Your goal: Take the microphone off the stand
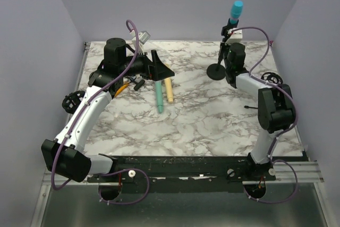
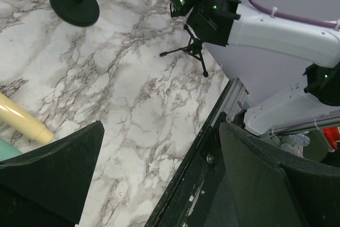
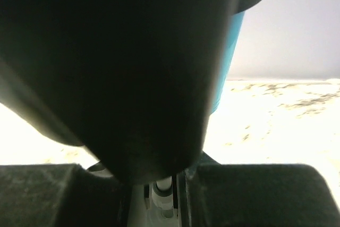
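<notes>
A microphone with a blue head (image 1: 236,9) and dark body stands upright in a black stand with a round base (image 1: 216,72) at the back right of the marble table. My right gripper (image 1: 229,34) is at the stand's top and looks shut on the stand's pole. In the right wrist view the dark body (image 3: 133,67) fills the frame above the fingers, with the blue head (image 3: 227,51) behind. My left gripper (image 1: 159,67) is open and empty, above the table's middle left. The stand base also shows in the left wrist view (image 2: 74,3).
A green stick (image 1: 159,98) and a cream stick (image 1: 168,90) lie beside the left gripper. A small black tripod (image 2: 191,51) lies near the right arm. An orange piece (image 1: 122,87) and a small black piece (image 1: 139,83) lie under the left arm.
</notes>
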Controlling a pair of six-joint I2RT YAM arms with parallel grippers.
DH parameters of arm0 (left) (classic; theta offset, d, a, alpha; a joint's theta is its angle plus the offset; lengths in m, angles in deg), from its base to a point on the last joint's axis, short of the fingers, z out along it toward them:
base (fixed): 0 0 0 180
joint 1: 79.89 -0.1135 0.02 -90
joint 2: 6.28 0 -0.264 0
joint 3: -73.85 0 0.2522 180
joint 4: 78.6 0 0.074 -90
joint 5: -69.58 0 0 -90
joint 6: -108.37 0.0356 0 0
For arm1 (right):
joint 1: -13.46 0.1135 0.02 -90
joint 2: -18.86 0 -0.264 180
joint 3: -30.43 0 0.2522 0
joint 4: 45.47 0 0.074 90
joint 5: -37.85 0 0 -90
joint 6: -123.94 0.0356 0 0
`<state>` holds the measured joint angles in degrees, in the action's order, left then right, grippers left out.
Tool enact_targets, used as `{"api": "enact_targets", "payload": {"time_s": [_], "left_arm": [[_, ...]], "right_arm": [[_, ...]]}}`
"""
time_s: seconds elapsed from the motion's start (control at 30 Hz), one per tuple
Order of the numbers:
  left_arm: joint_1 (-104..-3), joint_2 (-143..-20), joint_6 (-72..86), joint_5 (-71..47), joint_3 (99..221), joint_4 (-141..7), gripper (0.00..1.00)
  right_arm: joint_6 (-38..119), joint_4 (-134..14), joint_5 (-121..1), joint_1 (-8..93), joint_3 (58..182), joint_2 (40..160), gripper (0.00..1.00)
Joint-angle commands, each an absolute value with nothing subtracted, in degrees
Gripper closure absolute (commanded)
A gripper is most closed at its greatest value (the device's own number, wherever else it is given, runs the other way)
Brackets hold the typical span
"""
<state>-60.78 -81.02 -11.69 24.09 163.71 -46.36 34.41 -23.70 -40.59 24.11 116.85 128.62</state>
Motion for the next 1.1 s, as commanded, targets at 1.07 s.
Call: {"api": "enact_targets", "payload": {"time_s": [1.07], "left_arm": [[-61.16, -83.28, -10.82, 23.31, 162.57, -47.00, 0.06]], "right_arm": [[48.62, -46.97, -20.68, 70.41, 79.43, 87.54, 0.85]]}}
